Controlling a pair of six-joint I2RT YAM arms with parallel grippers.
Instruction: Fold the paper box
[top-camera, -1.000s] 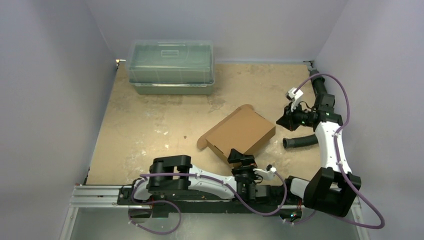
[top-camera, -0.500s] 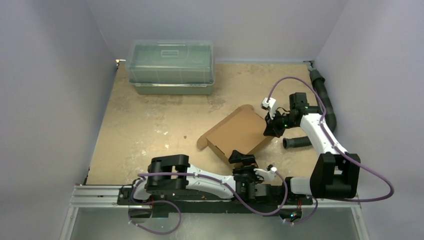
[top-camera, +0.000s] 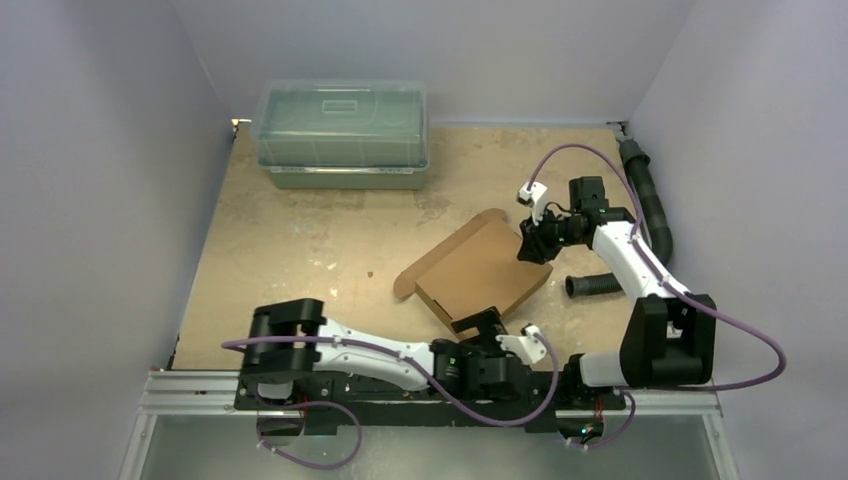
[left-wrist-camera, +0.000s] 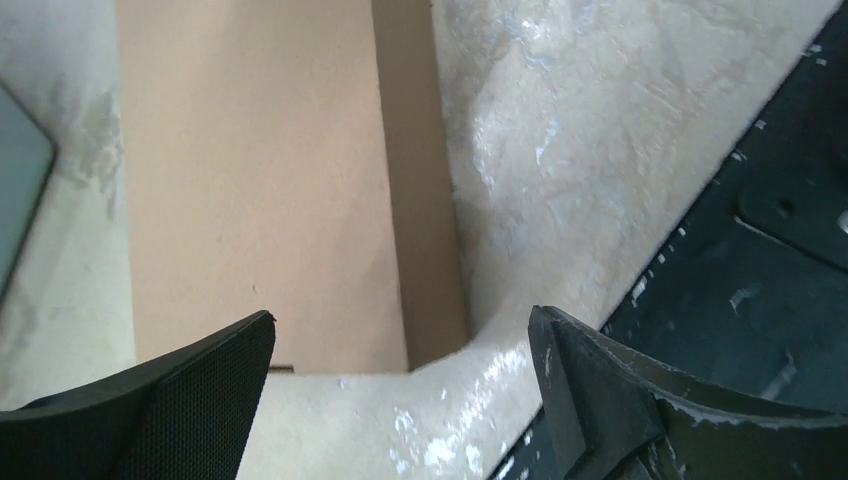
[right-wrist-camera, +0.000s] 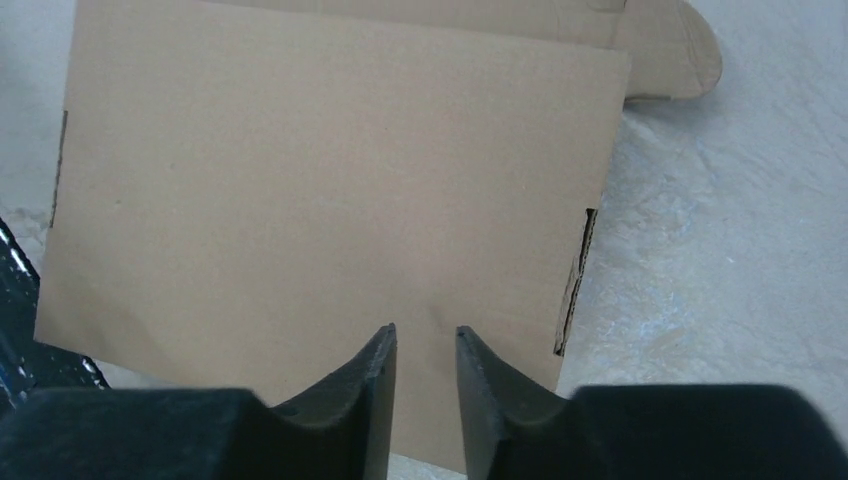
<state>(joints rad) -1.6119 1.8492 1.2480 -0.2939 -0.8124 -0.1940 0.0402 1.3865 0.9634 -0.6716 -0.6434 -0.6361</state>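
Most of the folding is looking done, judging from how things are lying on the table (top-camera: 300, 250). Far from the work, the greenish plastic bin (top-camera: 342, 125) is sitting at the back left, playing no part. The paper box (top-camera: 480, 268) is lying right of centre, turned at an angle, its lid appearing to lie down flat over a shallow body. What is probably remaining is tucking: one rounded flap (top-camera: 405, 283) is sticking out at the box's left corner, and another is showing at its far corner.

The right gripper (right-wrist-camera: 425, 335) is hovering over the lid's right edge, its fingers standing only narrowly parted with nothing between them. The left gripper (left-wrist-camera: 400, 315) is sitting low by the box's near edge, jaws spread wide, holding nothing.

Whether the lid is locking in or merely resting is staying unclear. Dark slits along the lid's edge in the right wrist view are hinting at untucked sides, though the inside is being hidden. The near corner is partly covered by the left gripper in the top view.
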